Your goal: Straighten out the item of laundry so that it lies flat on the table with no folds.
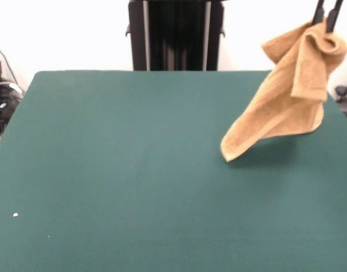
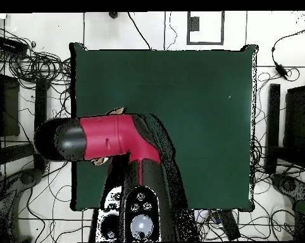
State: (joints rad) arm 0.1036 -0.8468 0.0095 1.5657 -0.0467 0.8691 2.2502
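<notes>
End effector: my end effector shows only as two dark fingertips at the top right of the front view, pinched on a bunched upper corner of the towel

Towel position: it hangs aslant from my grip, in the air over the right side of the tabletop, near that edge

Long axis: the cloth runs on a slant, from the gathered corner under my fingertips down to a pointed lower corner toward the table's middle

Contact: the low corner looks to be touching or just above the green surface, with its shadow right beside it; I cannot tell which

Folds: the top is doubled over itself, a flap draped beside the grip; the lower part hangs as a loose single sheet

Overhead view: my red arm covers the cloth almost wholly; only small tan slivers show at the arm's edges

The relation that matters: the free corner lies inward of my grip, toward the open tabletop, so the spare room is on that side

Judgement on the next move: lowering while drawing away from the trailing corner should lay the cloth out along its slant; dropping it straight down would likely pile it up

Progress: early, I judge, nothing lies flat yet
</notes>
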